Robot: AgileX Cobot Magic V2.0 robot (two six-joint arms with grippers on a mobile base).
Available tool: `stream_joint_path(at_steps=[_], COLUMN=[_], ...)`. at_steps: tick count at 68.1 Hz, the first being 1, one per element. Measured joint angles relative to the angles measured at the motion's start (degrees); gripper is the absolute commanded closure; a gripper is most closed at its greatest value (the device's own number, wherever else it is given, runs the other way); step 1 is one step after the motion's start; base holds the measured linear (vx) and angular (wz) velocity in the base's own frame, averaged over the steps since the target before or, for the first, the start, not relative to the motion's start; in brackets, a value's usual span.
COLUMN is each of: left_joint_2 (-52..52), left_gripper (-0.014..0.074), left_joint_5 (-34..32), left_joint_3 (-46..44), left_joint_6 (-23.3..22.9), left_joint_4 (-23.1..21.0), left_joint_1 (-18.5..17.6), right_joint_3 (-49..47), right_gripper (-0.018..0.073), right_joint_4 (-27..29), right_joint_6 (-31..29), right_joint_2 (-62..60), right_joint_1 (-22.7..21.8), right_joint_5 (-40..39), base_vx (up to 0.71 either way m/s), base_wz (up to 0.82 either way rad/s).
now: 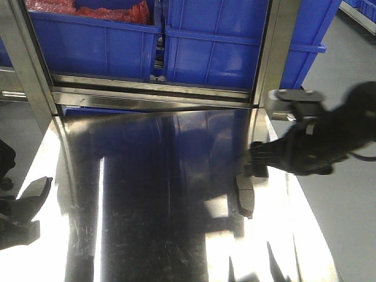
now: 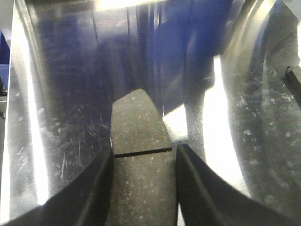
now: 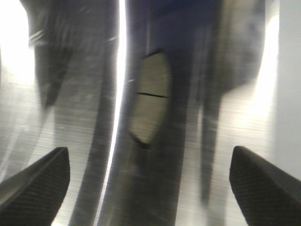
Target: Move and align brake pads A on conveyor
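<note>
One dark grey brake pad with a thin groove sits between my left gripper's fingers, which press on its long sides over the shiny steel conveyor. In the front view the left gripper is at the conveyor's left edge. A second brake pad lies flat on the steel near the right edge. My right gripper hovers just behind it, open and empty. The right wrist view shows that pad ahead of the wide-open right gripper, blurred. The conveyor is in view.
Blue plastic crates stand behind the steel conveyor's back rail, one holding red material. Steel frame posts rise at the back. Grey floor lies beyond the conveyor's right edge.
</note>
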Motion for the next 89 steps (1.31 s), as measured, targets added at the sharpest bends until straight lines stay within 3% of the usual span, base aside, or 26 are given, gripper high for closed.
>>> stream_joint_path(at_steps=[12, 24, 48, 89], left_joint_2=[0.00, 0.00, 0.00, 0.00], left_gripper=[0.0482, 0.0482, 0.0482, 0.0482], left_joint_5=[0.00, 0.00, 0.00, 0.00], left_joint_3=[0.00, 0.00, 0.00, 0.00], left_joint_6=[0.00, 0.00, 0.00, 0.00], left_joint_4=[0.00, 0.00, 0.00, 0.00], left_joint_1=[0.00, 0.00, 0.00, 0.00], right_joint_3=[-10.82, -16.56, -17.57, -17.57], right_gripper=[-0.0054, -0.0017, -0.0017, 0.0009], right_joint_4=[0.21, -0.56, -4.60, -4.65], right_joint_6=[2.67, 2.99, 5.44, 5.31], right_joint_2=[13.37, 21.73, 26.72, 28.70], right_joint_1=[1.32, 1.38, 1.38, 1.38], right_joint_5=[6.77, 8.62, 8.62, 7.51], base_vx=[0.00, 0.00, 0.00, 0.00], base_wz=[0.00, 0.00, 0.00, 0.00])
